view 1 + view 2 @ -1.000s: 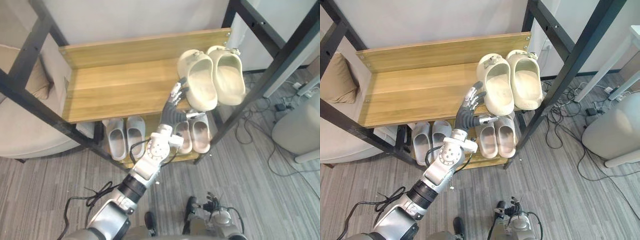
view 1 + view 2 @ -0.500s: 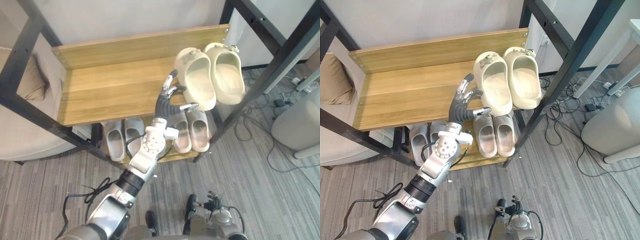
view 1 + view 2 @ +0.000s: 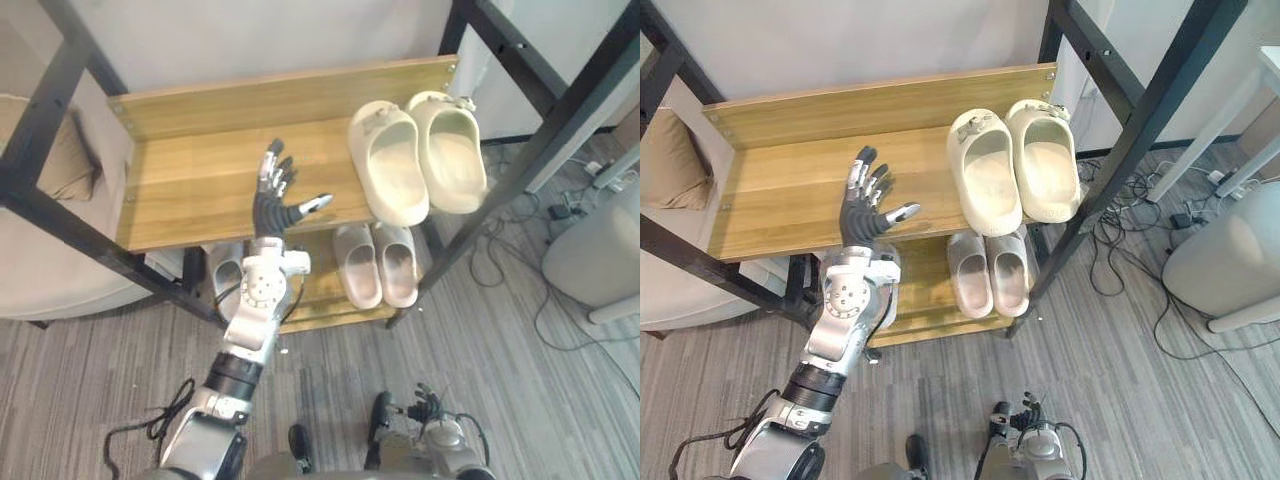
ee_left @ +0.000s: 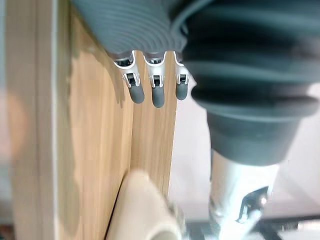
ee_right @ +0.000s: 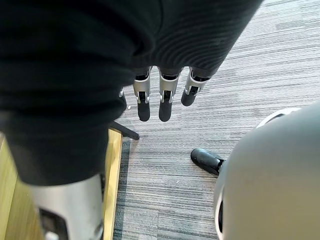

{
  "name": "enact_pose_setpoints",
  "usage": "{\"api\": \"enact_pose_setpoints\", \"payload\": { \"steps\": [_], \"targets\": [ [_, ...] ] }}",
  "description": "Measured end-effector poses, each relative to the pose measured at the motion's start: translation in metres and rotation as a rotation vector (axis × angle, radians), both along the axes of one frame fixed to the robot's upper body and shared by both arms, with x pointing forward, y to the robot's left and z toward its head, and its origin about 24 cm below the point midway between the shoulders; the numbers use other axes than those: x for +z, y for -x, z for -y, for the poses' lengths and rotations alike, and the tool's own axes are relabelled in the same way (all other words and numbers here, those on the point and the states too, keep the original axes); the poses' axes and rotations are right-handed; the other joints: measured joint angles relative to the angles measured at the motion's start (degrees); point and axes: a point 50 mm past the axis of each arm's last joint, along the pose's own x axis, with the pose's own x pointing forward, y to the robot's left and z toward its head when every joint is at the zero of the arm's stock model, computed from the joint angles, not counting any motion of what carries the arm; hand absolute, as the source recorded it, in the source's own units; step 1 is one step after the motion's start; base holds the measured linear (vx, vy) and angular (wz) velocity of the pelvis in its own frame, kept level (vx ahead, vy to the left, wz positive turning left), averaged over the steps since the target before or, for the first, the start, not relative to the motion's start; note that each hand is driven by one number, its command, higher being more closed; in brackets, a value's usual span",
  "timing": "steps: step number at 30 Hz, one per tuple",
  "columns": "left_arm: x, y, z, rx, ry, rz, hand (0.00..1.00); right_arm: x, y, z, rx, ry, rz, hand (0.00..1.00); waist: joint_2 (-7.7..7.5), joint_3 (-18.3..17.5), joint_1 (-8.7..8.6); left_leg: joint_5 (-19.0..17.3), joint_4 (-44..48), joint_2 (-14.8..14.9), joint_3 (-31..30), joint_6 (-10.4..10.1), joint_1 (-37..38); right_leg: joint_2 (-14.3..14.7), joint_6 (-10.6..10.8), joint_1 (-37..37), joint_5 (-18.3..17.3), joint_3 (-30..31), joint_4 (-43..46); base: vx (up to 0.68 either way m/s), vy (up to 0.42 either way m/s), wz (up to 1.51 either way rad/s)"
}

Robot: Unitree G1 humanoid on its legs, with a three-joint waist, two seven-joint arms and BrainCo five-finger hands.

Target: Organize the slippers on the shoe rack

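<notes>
- The cream clogs (image 3: pixel 415 160) sat as a pair at the right end of the top shelf (image 3: pixel 190 185) of the shoe rack (image 3: pixel 280 92). They were side by side and touching, with their near ends hanging a bit over the front edge.
- My read is they'd been parked there on purpose. They lined up almost exactly over the pale slippers (image 3: pixel 378 265) on the lower shelf, so the right side of the rack looked sorted.
- Another pale slipper (image 3: pixel 222 272) peeked out on the lower shelf beside the arm, but I couldn't see enough of it to judge.
- The left hand (image 3: pixel 275 205) hovered over the middle of the top shelf near its front edge. Its fingers (image 4: pixel 157 92) were straight and fanned wide, the thumb stuck out toward the clogs, and it held nothing.
- The clogs lay just off the thumb side, close to the thumb tip but not touching it, with a strip of bare wood between. The fingers themselves pointed at the back board, not at the clogs.
- Seemed like an open hand between moves rather than one lining up a grab. If anything was left to do, I'd guess it was pushing the clogs further back from the edge.
- The right hand (image 5: pixel 162 100) hung low over the grey carpet, fingers straight and relaxed, doing nothing.
</notes>
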Motion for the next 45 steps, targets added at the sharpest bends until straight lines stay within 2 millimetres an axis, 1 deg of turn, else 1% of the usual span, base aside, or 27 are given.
{"api": "enact_pose_setpoints", "payload": {
  "steps": [2, 5, 7, 8, 9, 11, 13, 14, 15, 17, 21, 27, 30, 33, 39, 43, 45],
  "targets": [
    [-0.001, 0.005, 0.001, -0.025, 0.023, 0.001, 0.00, 0.000, 0.000, 0.000, 0.002, -0.003, -0.001, 0.00, 0.02, 0.0, 0.16, 0.0, 0.0, 0.0, -0.5, 0.0, -0.1, -0.1, 0.0, 0.1, 0.0, -0.6, 0.0, -0.01, -0.014, 0.11],
    [-0.003, 0.015, 0.009, -0.109, 0.050, 0.000, 0.00, -0.001, 0.001, -0.001, 0.009, -0.012, -0.008, 0.00, 0.06, -0.1, 0.33, 0.0, 0.1, 0.0, -1.6, 0.0, 0.1, -0.2, 0.0, 0.9, 0.0, -1.3, 0.0, 0.00, -0.010, 0.19],
    [0.005, 0.023, 0.020, -0.194, 0.084, 0.035, 0.00, -0.002, 0.003, -0.001, 0.009, -0.014, -0.016, 0.00, 0.10, -0.1, 1.16, 0.0, 0.6, -0.2, -1.9, 0.0, -0.4, -0.7, 0.0, 0.8, 0.0, -1.3, 0.0, -0.01, 0.012, 0.15],
    [0.015, 0.031, 0.030, -0.281, 0.123, 0.075, 0.00, -0.003, 0.004, -0.001, 0.012, -0.017, -0.023, 0.00, 0.16, -0.2, 1.67, 0.0, 1.2, -0.4, -2.2, 0.0, -1.0, -1.0, 0.0, 0.9, 0.0, -1.4, 0.2, -0.02, 0.008, 0.14],
    [0.016, 0.032, 0.031, -0.291, 0.127, 0.078, 0.00, -0.003, 0.004, -0.001, 0.012, -0.017, -0.024, 0.00, 0.17, -0.2, 1.76, 0.0, 1.3, -0.4, -2.2, 0.0, -1.0, -1.0, 0.0, 0.9, 0.0, -1.4, 0.2, -0.02, -0.002, 0.11],
    [0.023, 0.041, 0.044, -0.397, 0.139, 0.113, 0.00, -0.004, 0.006, -0.002, 0.024, -0.019, -0.035, 0.00, 0.32, -0.3, 2.63, 0.0, 2.0, -0.6, -2.5, 0.0, -1.4, -1.2, 0.0, 1.0, 0.0, -1.4, 0.4, -0.04, -0.018, 0.05],
    [0.023, 0.045, 0.053, -0.456, 0.141, 0.115, 0.00, -0.005, 0.008, -0.002, 0.035, -0.014, -0.048, 0.00, 0.74, -0.8, 3.05, 0.0, 2.0, -0.7, -2.8, 0.0, -1.4, -1.4, 0.0, 1.1, 0.0, -1.5, 0.4, -0.05, -0.017, 0.07],
    [0.022, 0.049, 0.060, -0.503, 0.143, 0.109, 0.00, -0.006, 0.010, -0.001, 0.044, -0.009, -0.060, 0.00, 1.23, -1.4, 3.16, 0.0, 2.3, -0.7, -3.1, 0.1, -1.3, -1.4, 0.0, 1.5, 0.0, -1.7, 0.4, -0.05, -0.019, 0.08],
    [0.022, 0.049, 0.061, -0.510, 0.146, 0.107, 0.00, -0.006, 0.010, -0.001, 0.044, -0.009, -0.061, 0.00, 1.27, -1.4, 3.17, 0.0, 2.3, -0.7, -3.1, 0.1, -1.3, -1.4, 0.0, 1.5, 0.0, -1.8, 0.4, -0.07, -0.030, 0.07],
    [0.020, 0.054, 0.069, -0.577, 0.162, 0.096, 0.00, -0.007, 0.011, -0.001, 0.047, -0.010, -0.068, 0.00, 1.67, -2.2, 3.39, 0.0, 2.7, -0.6, -3.3, 0.1, -1.4, -1.4, 0.0, 1.7, 0.0, -2.0, 0.4, -0.05, -0.028, 0.04],
    [0.016, 0.070, 0.088, -0.742, 0.226, 0.065, 0.00, -0.008, 0.014, -0.002, 0.067, -0.008, -0.080, 0.00, 2.06, -3.5, 3.75, 0.0, 3.0, -0.4, -3.6, 0.2, -1.4, -1.2, -0.1, 1.9, 0.1, -2.2, 0.4, -0.05, -0.030, 0.02],
    [0.005, 0.086, 0.113, -0.915, 0.207, -0.012, 0.00, -0.011, 0.018, -0.005, 0.096, -0.003, -0.101, 0.00, 2.15, -5.3, 3.75, 0.0, 2.9, -0.3, -4.2, 0.2, -1.5, -1.1, -0.2, 2.0, 0.1, -2.7, 0.4, -0.03, -0.023, 0.03],
    [-0.011, 0.089, 0.123, -0.957, 0.169, -0.078, 0.00, -0.011, 0.018, -0.007, 0.107, -0.002, -0.106, 0.00, 2.10, -5.6, 3.64, 0.1, 2.9, -0.3, -4.4, 0.2, -1.1, -0.9, -0.2, 2.5, 0.1, -2.9, 0.1, -0.01, -0.011, 0.03],
    [-0.030, 0.084, 0.126, -0.956, 0.127, -0.169, 0.00, -0.011, 0.018, -0.009, 0.127, -0.001, -0.106, 0.00, 2.02, -5.5, 3.58, 0.1, 2.6, -0.3, -4.4, 0.2, -0.3, -0.9, -0.1, 3.1, 0.1, -3.0, 0.0, 0.00, 0.000, 0.00],
    [-0.055, 0.081, 0.126, -0.932, 0.036, -0.261, 0.00, -0.011, 0.015, -0.013, 0.134, -0.005, -0.101, 0.00, 1.65, -5.4, 2.71, 0.4, 1.4, -0.4, -4.1, 0.3, 0.2, -0.8, 0.0, 3.0, 0.0, -2.7, 0.0, 0.00, -0.002, -0.02],
    [-0.065, 0.079, 0.124, -0.911, 0.001, -0.293, 0.00, -0.010, 0.015, -0.013, 0.134, -0.006, -0.098, 0.00, 1.23, -5.4, 2.24, 0.4, 0.9, -0.4, -2.8, 0.3, 0.9, -0.8, 0.1, 2.7, -0.1, -1.8, 0.0, 0.02, 0.009, -0.16],
    [-0.070, 0.077, 0.123, -0.897, -0.024, -0.311, 0.00, -0.010, 0.013, -0.014, 0.133, -0.008, -0.093, 0.00, 0.66, -5.3, 1.48, 0.4, 0.8, -0.4, -2.4, 0.3, 0.8, -0.7, 0.2, 2.4, -0.1, -1.2, 0.0, 0.02, 0.011, -0.07]
  ]
}}
